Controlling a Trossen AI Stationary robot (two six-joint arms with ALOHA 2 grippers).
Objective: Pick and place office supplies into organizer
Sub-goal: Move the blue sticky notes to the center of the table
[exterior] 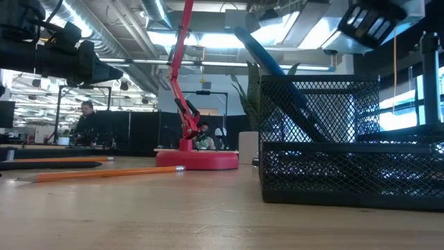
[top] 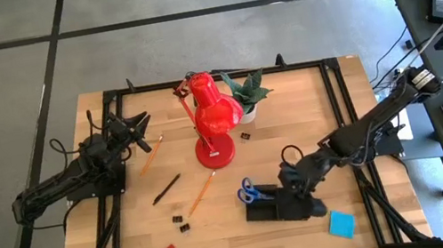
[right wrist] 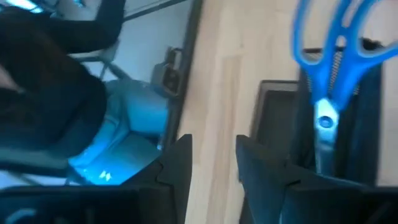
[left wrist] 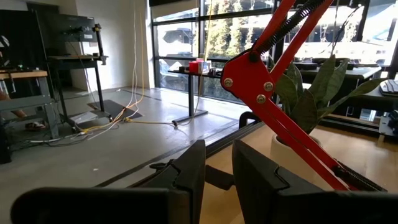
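**A:** The orange pencils (top: 201,192) and the black pen (top: 166,189) are seen lying loose on the surface (top: 295,130), left of the mesh organizer (top: 285,206). They're judged light, stiff and a bit rolly, so mid-shaft is where they'd best be pinched. The little black clips (top: 184,221) look fiddly. The blue-handled scissors (top: 250,195) are already stood in the organizer.

**B:** Agreed. The right gripper (top: 291,175) is moving over the organizer, its fingers (right wrist: 177,163) parted with nothing between. The left gripper (top: 136,125) is held off at the far left edge, fingers (left wrist: 189,171) narrowly apart, also empty.

**A:** The wire mesh is only shown from the low view; the layout is only given from overhead.
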